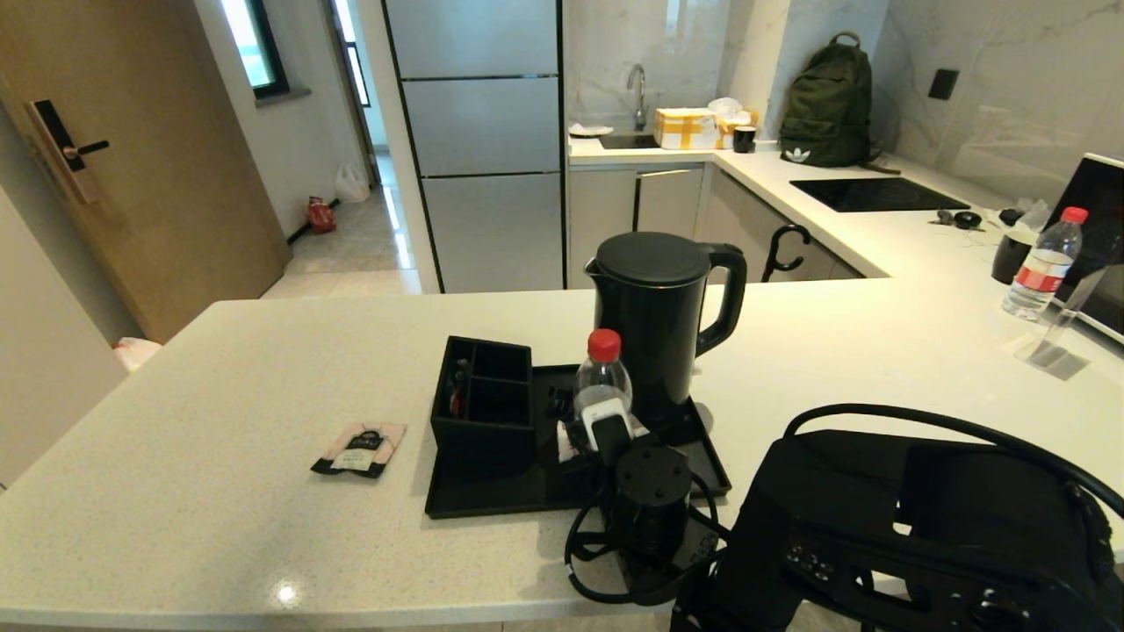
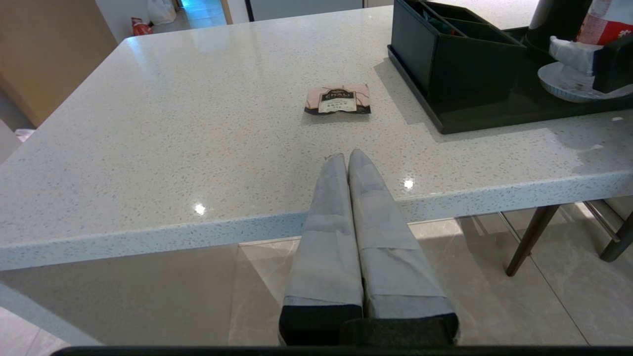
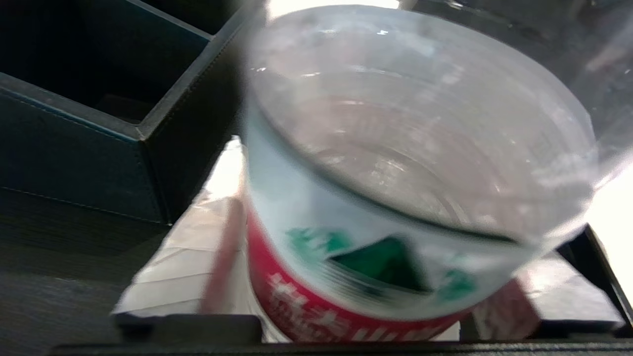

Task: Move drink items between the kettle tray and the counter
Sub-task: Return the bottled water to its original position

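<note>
1. The right arm (image 1: 922, 535) is bulky matte black, with small round fasteners on its casing.
2. A black cylindrical wrist (image 1: 650, 491) ends in a white-faced right gripper (image 1: 606, 430).
3. Black cables (image 1: 957, 430) arch over the arm and loop around the wrist.
4. The left gripper (image 2: 348, 163) has two long tapered fingers (image 2: 326, 237) wrapped in grey tape, on black bases.
</note>
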`<state>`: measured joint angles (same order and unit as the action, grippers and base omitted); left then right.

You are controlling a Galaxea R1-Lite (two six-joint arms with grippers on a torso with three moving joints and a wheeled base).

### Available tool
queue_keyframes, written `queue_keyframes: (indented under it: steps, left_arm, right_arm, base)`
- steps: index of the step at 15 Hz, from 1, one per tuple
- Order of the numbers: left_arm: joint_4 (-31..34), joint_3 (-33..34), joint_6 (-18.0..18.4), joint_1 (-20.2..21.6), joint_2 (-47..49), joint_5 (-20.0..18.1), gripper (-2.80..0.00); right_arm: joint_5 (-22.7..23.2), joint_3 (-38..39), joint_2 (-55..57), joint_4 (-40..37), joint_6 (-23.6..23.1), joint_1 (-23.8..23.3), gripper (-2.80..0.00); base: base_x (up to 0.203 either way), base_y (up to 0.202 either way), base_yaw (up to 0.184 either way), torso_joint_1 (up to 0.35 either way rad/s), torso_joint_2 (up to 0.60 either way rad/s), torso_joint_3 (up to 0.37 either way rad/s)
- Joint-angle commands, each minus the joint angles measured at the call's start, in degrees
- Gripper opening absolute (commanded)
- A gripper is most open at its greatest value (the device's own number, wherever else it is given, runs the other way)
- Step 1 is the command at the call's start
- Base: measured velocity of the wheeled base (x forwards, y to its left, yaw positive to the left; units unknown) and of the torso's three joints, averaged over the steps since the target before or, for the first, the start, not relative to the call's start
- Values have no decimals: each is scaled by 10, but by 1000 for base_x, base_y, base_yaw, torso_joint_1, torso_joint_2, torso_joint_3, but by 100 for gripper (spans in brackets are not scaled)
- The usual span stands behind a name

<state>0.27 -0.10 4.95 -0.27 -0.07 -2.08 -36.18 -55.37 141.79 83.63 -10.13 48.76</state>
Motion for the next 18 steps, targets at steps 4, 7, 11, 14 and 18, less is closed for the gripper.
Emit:
queue_keyframes:
  steps: [4,7,11,14,18]
  left_arm:
    - [0,0,1,0,1,0,-280]
    - [0,0,1,0,1,0,-280]
    - [0,0,1,0,1,0,-280]
    - [0,0,1,0,1,0,-280]
    - [0,0,1,0,1,0,-280]
  right_arm:
    - [-2,11,-2,8,0,-2,0]
    - [-3,38,-31,11,3,-7,0]
    - [-2,69,-83,6,4,-11,0]
    - [-1,89,-106,2,4,-11,0]
    - [-1,143,-146,3,6,-7,0]
  base:
    - [0,0,0,0,0,0]
    - [0,0,0,0,0,0]
    - [0,0,0,0,0,0]
    - [0,0,0,0,0,0]
    - [0,0,0,0,0,0]
